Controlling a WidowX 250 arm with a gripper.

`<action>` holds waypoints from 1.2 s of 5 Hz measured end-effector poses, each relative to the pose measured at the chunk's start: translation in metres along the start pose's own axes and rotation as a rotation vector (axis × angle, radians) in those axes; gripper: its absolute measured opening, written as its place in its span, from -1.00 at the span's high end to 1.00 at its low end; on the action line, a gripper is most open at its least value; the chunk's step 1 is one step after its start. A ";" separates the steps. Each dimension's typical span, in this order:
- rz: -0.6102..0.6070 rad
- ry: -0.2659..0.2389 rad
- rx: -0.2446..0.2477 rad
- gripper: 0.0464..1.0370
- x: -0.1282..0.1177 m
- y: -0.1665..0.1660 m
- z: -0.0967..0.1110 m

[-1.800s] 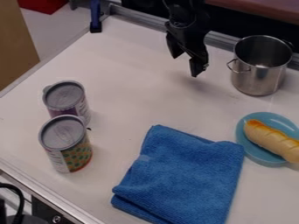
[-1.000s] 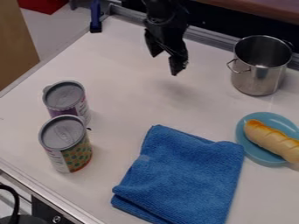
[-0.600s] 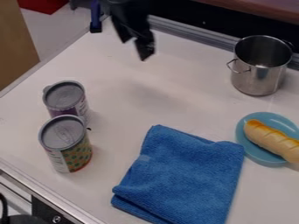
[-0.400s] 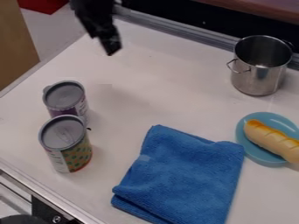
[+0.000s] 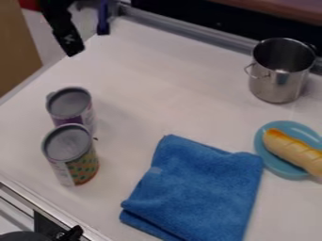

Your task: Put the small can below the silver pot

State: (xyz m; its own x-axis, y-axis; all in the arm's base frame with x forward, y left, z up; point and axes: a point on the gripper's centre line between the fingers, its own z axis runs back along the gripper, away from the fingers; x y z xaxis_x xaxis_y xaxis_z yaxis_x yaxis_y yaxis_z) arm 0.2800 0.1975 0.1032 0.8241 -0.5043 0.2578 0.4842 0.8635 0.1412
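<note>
at upper left, tool [image 5: 68, 43] farther from pot [image 5: 278, 84]

This looks like a robotics lab, with a white tabletop [image 5: 164, 89] set up as a workbench; a black robot gripper [image 5: 70, 46] hangs near its edge; just right of the gripper stands a dark blue, clamp-like post [image 5: 103, 21]; a grey metal rail [image 5: 182, 30] runs off to its right; well below it lies a silvery metal edge strip [image 5: 50, 207]
</note>
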 end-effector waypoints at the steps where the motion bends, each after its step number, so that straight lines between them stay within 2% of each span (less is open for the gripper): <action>1: -0.053 0.025 0.011 -0.93 -0.021 0.015 -0.009; 4: -0.225 0.157 0.038 -0.93 -0.067 0.027 -0.024; 6: -0.335 0.187 -0.004 -0.93 -0.100 0.006 -0.041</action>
State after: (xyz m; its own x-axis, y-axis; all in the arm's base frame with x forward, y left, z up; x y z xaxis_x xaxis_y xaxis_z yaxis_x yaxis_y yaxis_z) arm 0.2129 0.2524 0.0391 0.6589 -0.7520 0.0188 0.7370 0.6503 0.1841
